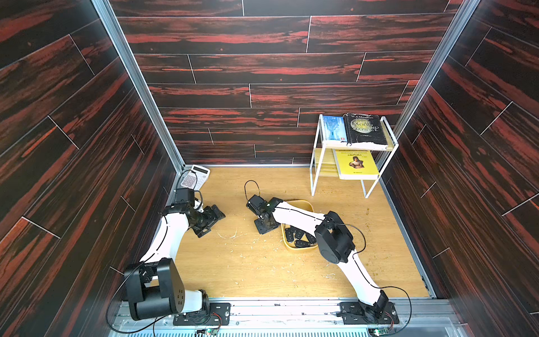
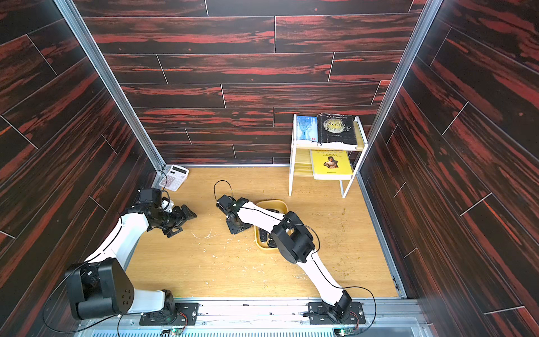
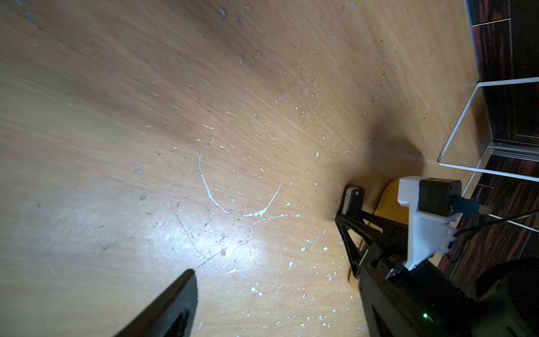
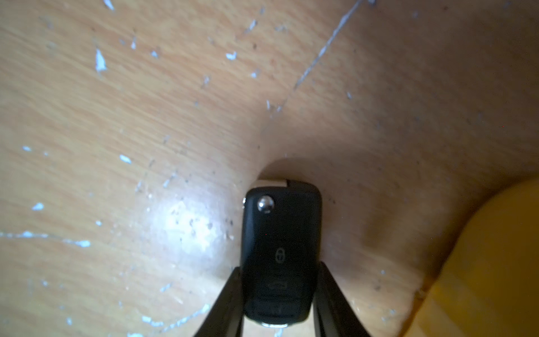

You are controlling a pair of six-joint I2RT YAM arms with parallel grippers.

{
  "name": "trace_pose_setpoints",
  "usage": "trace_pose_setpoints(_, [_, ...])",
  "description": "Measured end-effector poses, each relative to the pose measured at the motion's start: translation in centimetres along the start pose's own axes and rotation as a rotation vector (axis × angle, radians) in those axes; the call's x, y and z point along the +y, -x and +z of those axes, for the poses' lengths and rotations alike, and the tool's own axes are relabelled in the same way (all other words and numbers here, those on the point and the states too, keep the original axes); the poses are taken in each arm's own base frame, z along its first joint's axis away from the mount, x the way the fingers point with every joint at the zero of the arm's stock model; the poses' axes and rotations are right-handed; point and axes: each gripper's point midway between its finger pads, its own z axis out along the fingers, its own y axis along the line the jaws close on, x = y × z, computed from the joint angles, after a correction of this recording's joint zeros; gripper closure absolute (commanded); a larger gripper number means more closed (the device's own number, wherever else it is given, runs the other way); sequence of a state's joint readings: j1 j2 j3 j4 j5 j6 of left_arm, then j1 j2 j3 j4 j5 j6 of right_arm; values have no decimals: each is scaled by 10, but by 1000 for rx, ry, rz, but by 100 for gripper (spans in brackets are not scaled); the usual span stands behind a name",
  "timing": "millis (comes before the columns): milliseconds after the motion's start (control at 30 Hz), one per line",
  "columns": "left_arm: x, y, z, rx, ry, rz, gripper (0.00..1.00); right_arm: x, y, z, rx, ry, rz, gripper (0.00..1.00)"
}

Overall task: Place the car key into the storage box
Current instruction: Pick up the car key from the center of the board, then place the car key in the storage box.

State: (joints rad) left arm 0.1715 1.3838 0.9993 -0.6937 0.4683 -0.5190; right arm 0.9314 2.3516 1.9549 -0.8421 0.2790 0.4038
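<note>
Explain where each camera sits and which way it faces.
Top views: high above the arms' bases, looking down on the table, both arms, left pincer, right pincer, storage box.
Left wrist: on the left arm, looking low across the table; both own fingers and the right pincer show.
Right wrist: on the right arm, looking down at the car key between its fingers.
Shared: both wrist views show the storage box.

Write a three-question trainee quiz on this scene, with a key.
1. True or false: the left gripper is holding something.
2. The car key gripped by the right gripper lies: A) in the storage box; B) on the table beside it; C) in the left gripper.
3. What already lies in the storage box?
Key: 1 false, it is open and empty. 2 B. 3 Several black key fobs.
</note>
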Motion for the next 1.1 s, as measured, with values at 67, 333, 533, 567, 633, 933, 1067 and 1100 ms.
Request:
trace_pose_setpoints(67, [-1,0,0,-17,-14,1,10,0,1,-12,-14,6,-3,66])
trace_pose_setpoints(333, [-25,18,-21,-158,-111,54,9,3,35,-126,-229,128,0,65])
trace_pose_setpoints(533, [-45,20,-15,-176,-256,58,0,-23,36,-191,-337,148,48,62])
trace_pose_setpoints(567, [-48,18,-13,-173,-275,61,0,-33,30,-193,-334,135,59,62])
trace_pose_setpoints(633, [-58,15,-12,-168,-308,88,0,-50,16,-189,-307,107,79,62])
trace_pose_setpoints(933, [-151,-6,-23,-122,-451,325,0,-93,-57,-119,-119,8,107,64])
trace_pose_setpoints(1067, [-178,-7,-6,-70,-449,348,0,-105,-65,-101,-101,4,138,64])
trace_pose_setpoints(1100, [-183,-8,1,-51,-442,350,0,-110,-65,-98,-103,4,151,64])
